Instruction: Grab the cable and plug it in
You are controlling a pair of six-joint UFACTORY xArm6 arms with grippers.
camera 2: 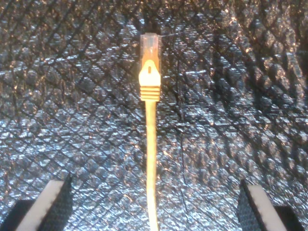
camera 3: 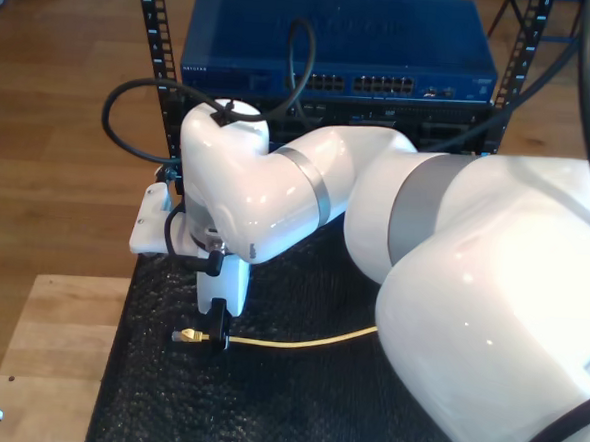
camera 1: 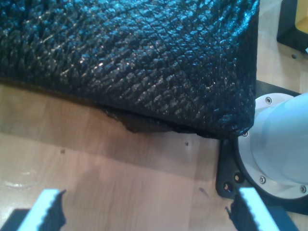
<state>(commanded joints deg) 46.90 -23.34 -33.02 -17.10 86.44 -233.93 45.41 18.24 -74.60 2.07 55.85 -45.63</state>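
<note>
Overhead, my second gripper (camera 2: 153, 202) was found with its jaws spread wide, holding nothing, poised above the cable (camera 2: 151, 159), which lay flat on the black textured mat (camera 2: 72, 96) with its clear plug (camera 2: 149, 46) at the tip. In the exterior view the cable (camera 3: 288, 342) was seen running across the mat (camera 3: 264, 399) in front of the blue network switch (camera 3: 335, 53). My first gripper (camera 1: 149, 211) was likewise open and empty, over the wooden tabletop (camera 1: 120, 163) beside the mat's edge.

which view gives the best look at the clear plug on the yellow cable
The second wrist view: the plug lies centred on the black mat, between my second gripper's open jaws, latch and boot sharp. The exterior view shows it small, beside the gripper.
</note>
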